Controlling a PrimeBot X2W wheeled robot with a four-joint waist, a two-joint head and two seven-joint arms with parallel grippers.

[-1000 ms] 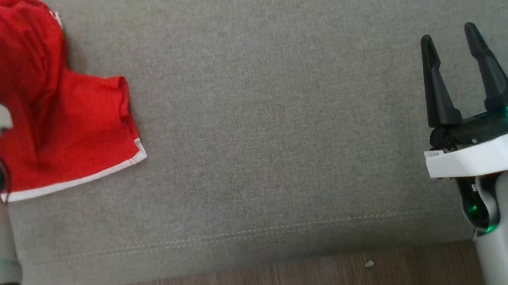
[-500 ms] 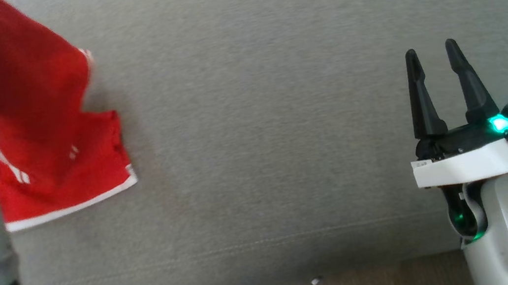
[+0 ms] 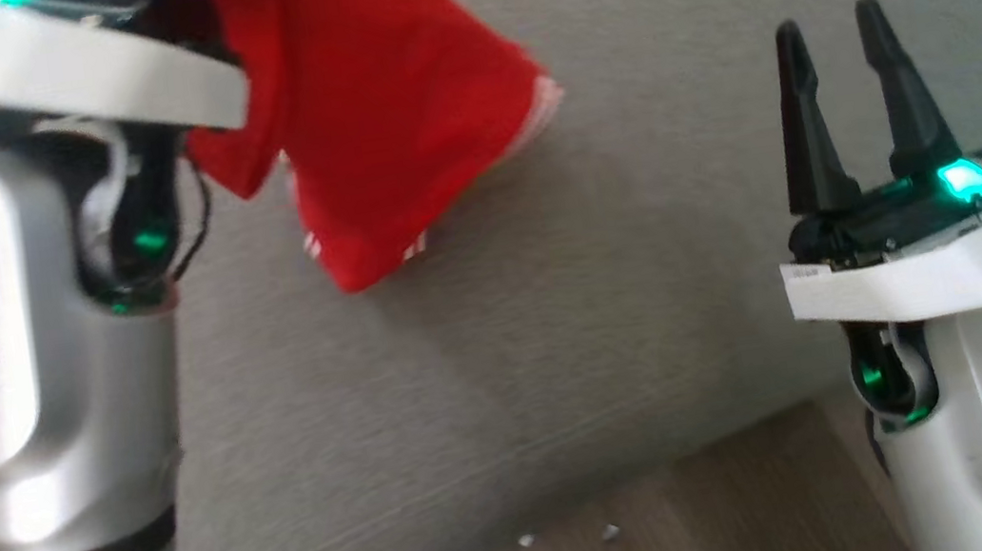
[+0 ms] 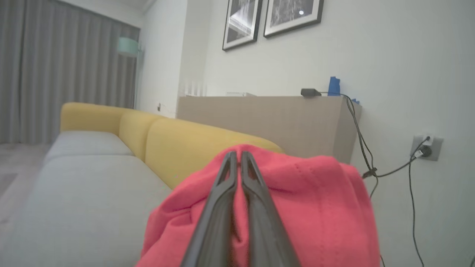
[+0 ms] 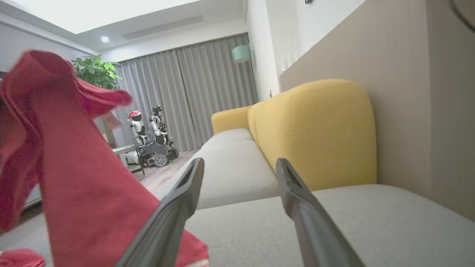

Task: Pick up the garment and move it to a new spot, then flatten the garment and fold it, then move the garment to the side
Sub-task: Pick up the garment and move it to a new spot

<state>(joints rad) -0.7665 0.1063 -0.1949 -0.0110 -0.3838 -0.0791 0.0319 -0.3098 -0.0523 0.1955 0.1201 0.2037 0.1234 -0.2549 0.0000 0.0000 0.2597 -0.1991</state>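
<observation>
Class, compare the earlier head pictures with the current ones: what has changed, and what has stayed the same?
The left gripper, shut on the red garment, has lifted it: earlier its white-edged hem lay on the grey sofa seat; now the cloth hangs from that gripper. The head camera also turned, so sideways travel is unclear. Unchanged: the left grip; the right gripper open and empty.
</observation>
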